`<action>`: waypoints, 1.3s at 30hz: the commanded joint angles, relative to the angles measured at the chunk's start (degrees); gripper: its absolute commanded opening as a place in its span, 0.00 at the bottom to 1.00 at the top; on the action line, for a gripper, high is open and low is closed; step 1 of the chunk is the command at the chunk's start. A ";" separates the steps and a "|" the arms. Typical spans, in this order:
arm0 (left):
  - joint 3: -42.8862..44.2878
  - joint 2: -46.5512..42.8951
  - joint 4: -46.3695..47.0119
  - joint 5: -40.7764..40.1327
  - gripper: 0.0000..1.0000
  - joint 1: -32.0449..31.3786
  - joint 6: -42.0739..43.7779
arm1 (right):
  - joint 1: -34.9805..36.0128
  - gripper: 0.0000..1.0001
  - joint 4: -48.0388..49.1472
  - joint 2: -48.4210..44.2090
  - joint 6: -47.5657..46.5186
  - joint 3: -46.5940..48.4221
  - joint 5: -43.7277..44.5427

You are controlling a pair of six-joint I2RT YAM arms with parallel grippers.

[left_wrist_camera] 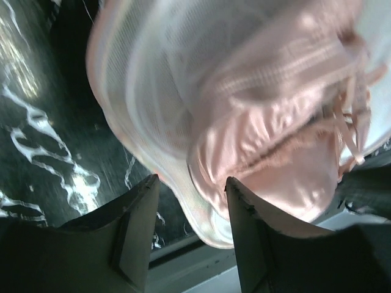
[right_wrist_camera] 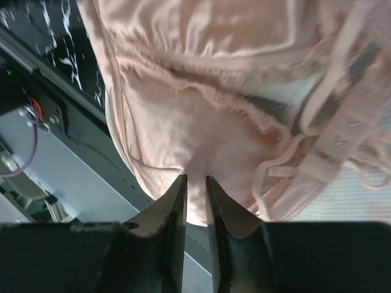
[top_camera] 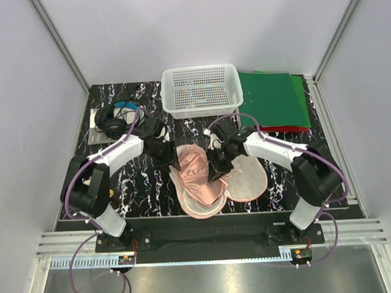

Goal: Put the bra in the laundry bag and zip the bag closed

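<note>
Headphones point(top_camera: 113, 122) at far left of black marbled table point(top_camera: 139, 188). Left gripper point(left_wrist_camera: 190, 180) at bag's point(top_camera: 252, 180) left edge; fingers spread, grasping nothing, bag's rim showing in gap. Bag lies unzipped mid-table, both halves spread flat. Bra point(top_camera: 198, 167) bunched on bag's left half, over white mesh. White basket point(top_camera: 201, 88) behind bag. Right gripper point(right_wrist_camera: 195, 177) nearly shut above bra. Green folders point(top_camera: 271, 98) at far right.

Legible text, labels, brands, numbers, signs: none. Nothing readable in the overhead or either wrist view.
</note>
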 commanded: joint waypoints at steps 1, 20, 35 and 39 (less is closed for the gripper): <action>4.27 4.04 3.67 -0.06 0.52 0.79 0.46 | 3.35 0.25 2.32 -1.03 1.87 -2.98 -1.65; 1.20 1.61 5.08 -0.15 0.54 0.61 -0.42 | 6.25 0.27 9.54 0.73 7.94 -6.51 3.79; 1.46 -8.96 -0.29 0.90 0.55 -2.37 -1.83 | -16.48 1.00 -4.35 -29.15 22.96 -19.59 25.60; 3.57 -6.32 0.59 2.40 0.50 -3.60 -2.18 | -27.65 1.00 -4.79 -30.30 23.84 -26.80 23.49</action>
